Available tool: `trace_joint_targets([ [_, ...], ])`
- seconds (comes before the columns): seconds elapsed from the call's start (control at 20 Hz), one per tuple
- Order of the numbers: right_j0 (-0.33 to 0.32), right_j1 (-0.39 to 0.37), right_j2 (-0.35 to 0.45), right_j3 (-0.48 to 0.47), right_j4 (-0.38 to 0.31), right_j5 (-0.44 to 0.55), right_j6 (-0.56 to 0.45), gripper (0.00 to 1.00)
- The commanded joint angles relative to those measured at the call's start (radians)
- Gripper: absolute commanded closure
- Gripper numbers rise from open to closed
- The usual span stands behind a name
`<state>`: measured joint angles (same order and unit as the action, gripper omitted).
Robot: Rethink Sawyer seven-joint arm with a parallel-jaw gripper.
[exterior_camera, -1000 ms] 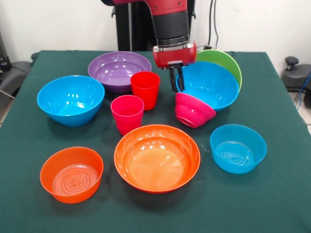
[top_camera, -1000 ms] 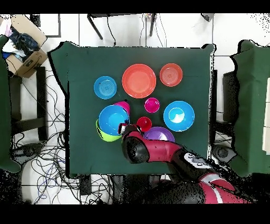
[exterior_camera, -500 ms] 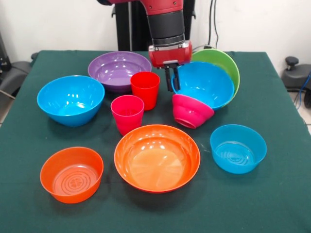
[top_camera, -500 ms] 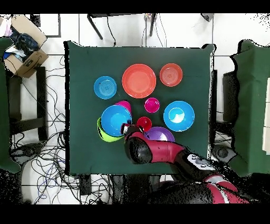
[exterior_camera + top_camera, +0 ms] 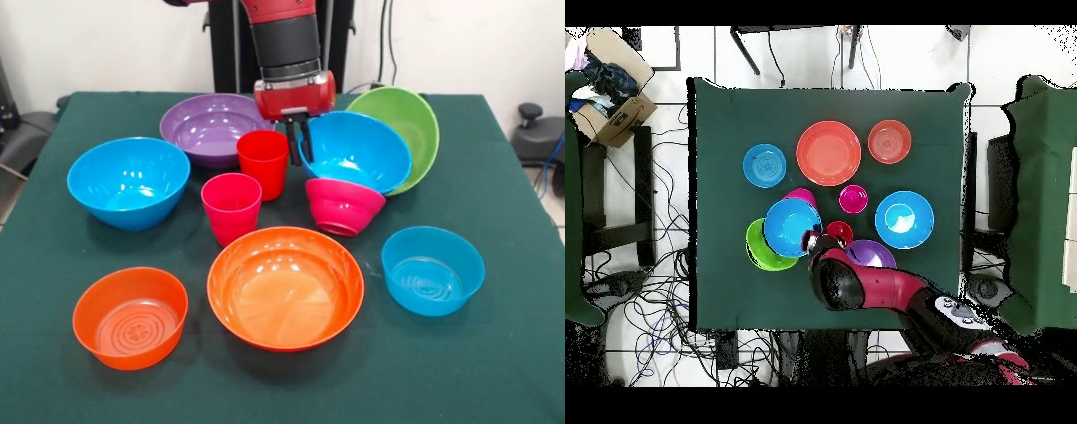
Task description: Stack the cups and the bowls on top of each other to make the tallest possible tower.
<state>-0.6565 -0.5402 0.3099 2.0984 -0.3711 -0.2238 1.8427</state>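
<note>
Now you have the gripper (image 5: pixel 296 150) clamped on the rim of the tilted blue bowl (image 5: pixel 355 150).
Its 2 fingers pinch that rim's left edge, 1 on each side; you see the bowl leaning on the small magenta bowl (image 5: pixel 342 205), with the lime green bowl (image 5: pixel 410 124) tilted just behind it; the red cup (image 5: pixel 263 162) stands just left of the gripper, the pink cup (image 5: pixel 231 207) in front of it; the purple bowl (image 5: pixel 207 128), second blue bowl (image 5: pixel 127 181), large orange bowl (image 5: pixel 284 287), small orange bowl (image 5: pixel 130 316) and light blue bowl (image 5: pixel 432 269) sit apart on the green table (image 5: pixel 494 353); nothing is stacked yet.
</note>
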Motion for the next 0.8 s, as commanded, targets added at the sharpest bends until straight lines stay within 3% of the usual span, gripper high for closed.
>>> trace_joint_targets([
  [0.05, -0.058, -0.191, 0.199, 0.084, 0.037, 0.214, 0.108, 1.0],
  [0.1, -0.067, -0.241, 0.219, 0.097, 0.076, 0.286, 0.098, 1.0],
  [0.25, -0.067, -0.298, 0.226, 0.105, 0.118, 0.36, 0.088, 1.0],
  [0.5, -0.124, -0.306, 0.313, 0.114, 0.165, 0.407, 0.099, 1.0],
  [0.8, -0.151, -0.292, 0.35, 0.116, 0.174, 0.401, 0.098, 1.0],
])
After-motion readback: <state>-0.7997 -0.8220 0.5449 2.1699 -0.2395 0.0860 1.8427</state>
